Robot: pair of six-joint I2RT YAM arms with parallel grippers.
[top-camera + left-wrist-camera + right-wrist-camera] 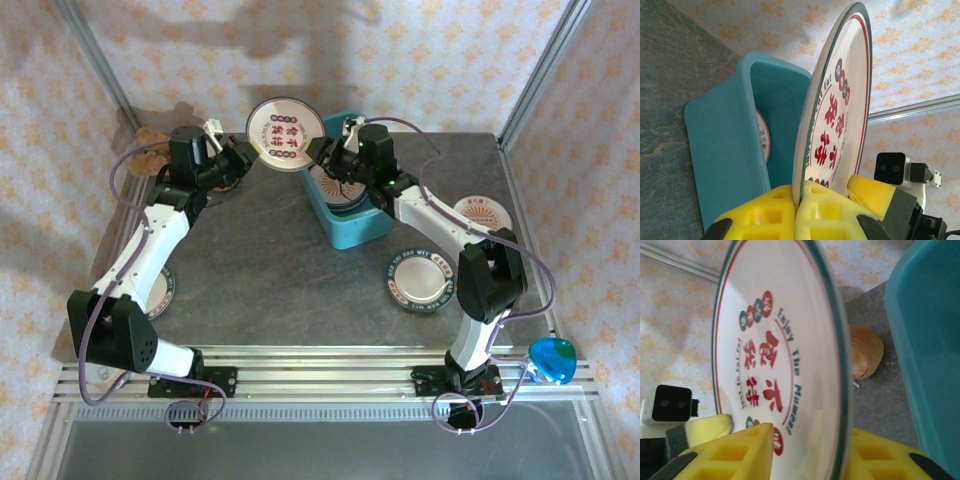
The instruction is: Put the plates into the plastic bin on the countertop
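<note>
A white plate (285,133) (840,100) (775,340) with red characters and a dark green rim stands on edge in the air, left of the teal plastic bin (350,238) (725,140) (925,340). My left gripper (250,157) (799,200) is shut on its lower left rim. My right gripper (322,150) (811,432) straddles the opposite rim, one finger on each side; I cannot tell whether they press. Another plate (338,187) (763,135) lies inside the bin. Loose plates lie on the dark countertop (270,260): a green-lettered one (420,278), an orange-patterned one (485,212), and one (160,290) partly under the left arm.
A brown rounded object (150,140) (865,352) sits at the back left of the countertop. A small blue round object (552,360) rests on the aluminium rail (330,365) at the near right. Patterned walls close in the back and sides.
</note>
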